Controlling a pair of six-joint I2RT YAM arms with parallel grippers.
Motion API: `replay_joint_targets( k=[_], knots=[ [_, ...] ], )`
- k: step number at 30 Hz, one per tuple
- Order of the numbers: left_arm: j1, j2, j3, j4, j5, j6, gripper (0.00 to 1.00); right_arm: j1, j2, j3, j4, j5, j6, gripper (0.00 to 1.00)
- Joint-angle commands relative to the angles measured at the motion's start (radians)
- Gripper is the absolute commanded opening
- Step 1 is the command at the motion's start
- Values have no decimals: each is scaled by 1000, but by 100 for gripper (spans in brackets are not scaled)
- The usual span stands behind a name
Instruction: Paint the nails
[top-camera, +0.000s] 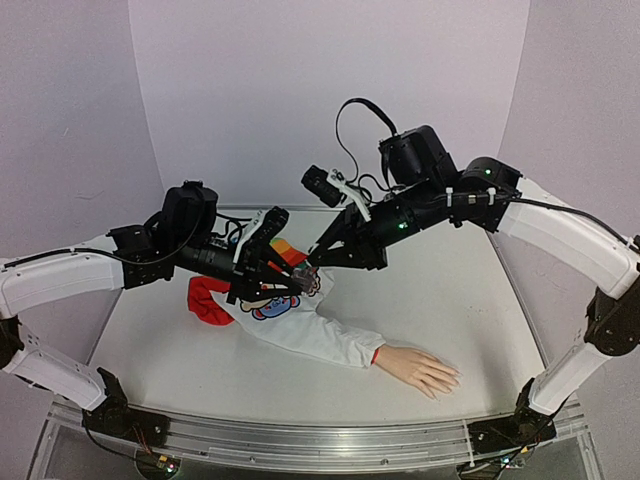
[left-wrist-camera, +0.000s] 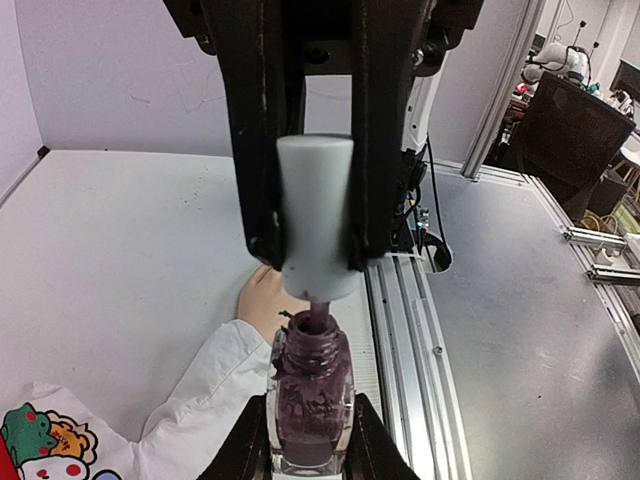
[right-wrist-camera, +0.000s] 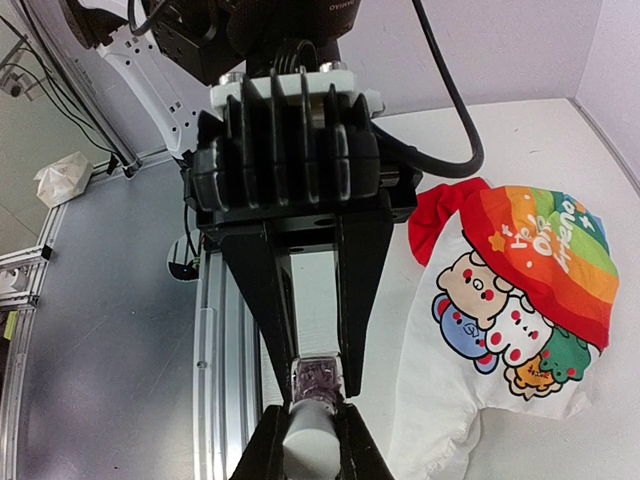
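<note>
Both arms reach inward over the white table. They meet tip to tip above a shirt, forearms roughly level and wrists angled toward each other.

Left gripper: fingers narrowed onto the flat sides of a small bottle, pinching it upright.

Right gripper: fingers drawn in on the sides of the cap, holding it directly over the bottle's neck. The cap sits just clear of the neck. A thin stem runs from the cap down into the opening.

Bottle: clear glass, squarish body, threaded neck, dark purple liquid inside. Cap: pale, matte, a smooth cylinder. Gripper fingers: black, long, flat-sided.

Mannequin hand: pale flesh tone, lying flat on the table. It sticks out of the shirt's white sleeve cuff, its slim fingers pointing right and toward the near edge. It is well apart from both grippers. The nails are at those fingertips (too small in the overhead view to tell their colour).

Shirt: soft white fabric, rumpled, with a cartoon-animal and rainbow print and some red fabric.
</note>
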Motion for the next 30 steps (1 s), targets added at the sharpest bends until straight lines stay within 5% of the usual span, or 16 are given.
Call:
replay_joint_targets(
  k=[1,17,30],
  knots=[
    [6,4,10,10,-35,17,0,-1,-40,-8,15,8,9,0],
    [6,13,7,11,-47,21,0,-6,-68,-28,20,32,15,0],
    [6,-19,-56,75,-194,26,0,-21,-189,-135,93,246,130,0]
  ],
)
